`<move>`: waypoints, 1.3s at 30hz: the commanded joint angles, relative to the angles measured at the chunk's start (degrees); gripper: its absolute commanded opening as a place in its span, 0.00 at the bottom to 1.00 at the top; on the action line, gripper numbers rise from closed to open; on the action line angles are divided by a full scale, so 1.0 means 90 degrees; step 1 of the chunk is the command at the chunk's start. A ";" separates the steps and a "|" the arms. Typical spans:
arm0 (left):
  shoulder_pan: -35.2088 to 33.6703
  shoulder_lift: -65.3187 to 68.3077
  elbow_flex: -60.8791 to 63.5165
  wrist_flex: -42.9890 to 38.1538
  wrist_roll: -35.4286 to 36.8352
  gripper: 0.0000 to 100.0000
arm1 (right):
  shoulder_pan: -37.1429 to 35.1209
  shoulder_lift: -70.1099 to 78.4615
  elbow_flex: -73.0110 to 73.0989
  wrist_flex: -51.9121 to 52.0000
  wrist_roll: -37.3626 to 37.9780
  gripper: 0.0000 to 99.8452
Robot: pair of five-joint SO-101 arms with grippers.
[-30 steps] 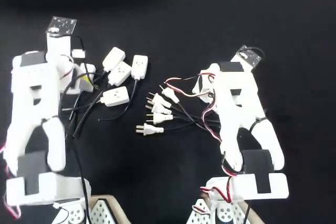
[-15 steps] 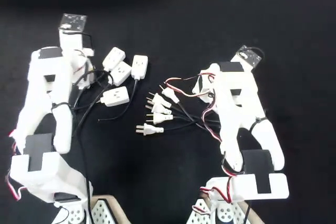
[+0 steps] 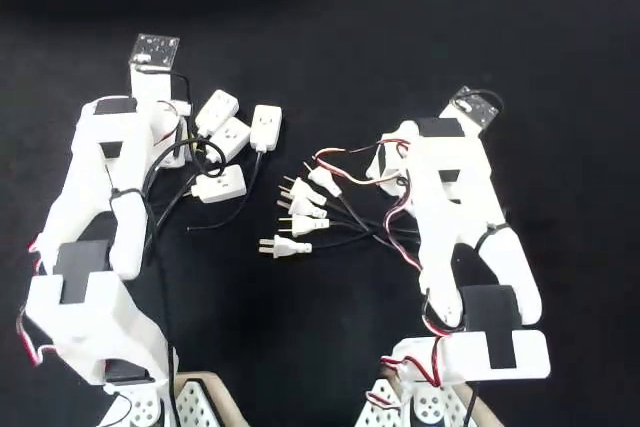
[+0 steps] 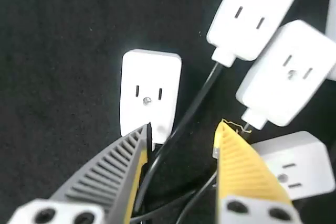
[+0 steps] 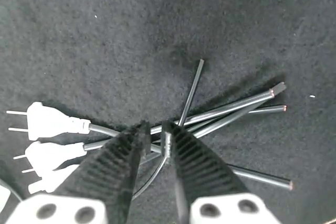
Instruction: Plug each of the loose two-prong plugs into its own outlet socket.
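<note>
Jaws on the left gripper (image 4: 184,128) stood spread, straddling a black cable (image 4: 195,103), with one white socket (image 4: 149,90) lying face up just beyond the grey finger. Those on the right gripper (image 5: 156,127) were pressed nearly together above the bundle of leads (image 5: 226,111), and I could make out nothing held between them. The loose plugs (image 3: 303,209) lay clustered between the two arms, none inserted. The five sockets (image 3: 228,137) lay near the left arm. To do this well, I judged I should clamp the socket's body across its sides, not the cable, bracing it flat to receive a plug prongs-first.
</note>
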 commanded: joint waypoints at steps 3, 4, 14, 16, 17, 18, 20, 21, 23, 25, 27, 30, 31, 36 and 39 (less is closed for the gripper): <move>-0.0278 0.0596 -0.0747 -0.0147 0.0039 0.21 | 0.0078 -0.0024 -0.0083 -0.0059 -0.0029 0.05; -0.0337 0.0713 -0.0855 -0.0147 0.0039 0.21 | 0.0078 -0.0024 -0.0083 -0.0059 -0.0029 0.05; -0.0542 0.1573 -0.1763 -0.0147 0.0029 0.21 | 0.0078 -0.0024 -0.0083 -0.0059 -0.0029 0.05; -0.0571 0.1700 -0.1939 -0.0147 0.0029 0.21 | 0.0078 -0.0024 -0.0083 -0.0059 -0.0029 0.05; -0.0611 0.1719 -0.2007 -0.0127 0.0029 0.21 | 0.0078 -0.0024 -0.0083 -0.0059 -0.0029 0.05; -0.0640 0.1729 -0.2076 -0.0107 0.0029 0.21 | 0.0078 -0.0024 -0.0083 -0.0059 -0.0029 0.05; -0.0650 0.1729 -0.2105 -0.0098 0.0029 0.21 | 0.0078 -0.0024 -0.0083 -0.0059 -0.0029 0.05; -0.0650 0.1719 -0.2105 -0.0098 0.0029 0.20 | 0.0078 -0.0024 -0.0083 -0.0059 -0.0029 0.05; -0.0640 0.1651 -0.2095 -0.0098 0.0029 0.17 | 0.0088 -0.0024 -0.0083 -0.0059 -0.0029 0.05; -0.0640 0.1543 -0.2085 -0.0020 0.0029 0.11 | 0.0088 -0.0024 -0.0083 -0.0059 -0.0029 0.05; -0.0640 0.1377 -0.2125 0.0205 0.0029 0.10 | 0.0088 -0.0024 -0.0083 -0.0059 -0.0029 0.05; -0.0640 0.1026 -0.2115 0.0508 0.0029 0.12 | 0.0088 -0.0024 -0.0083 -0.0059 -0.0029 0.05; -0.0640 0.0908 -0.2085 0.0567 0.0029 0.12 | 0.0088 -0.0024 -0.0083 -0.0059 -0.0029 0.05; -0.0640 0.0518 -0.2066 0.1035 0.0029 0.12 | 0.0088 -0.0024 -0.0083 -0.0059 -0.0029 0.05; -0.0640 0.0225 -0.2095 0.1455 -0.0205 0.12 | 0.0088 -0.0024 -0.0083 -0.0059 -0.0029 0.05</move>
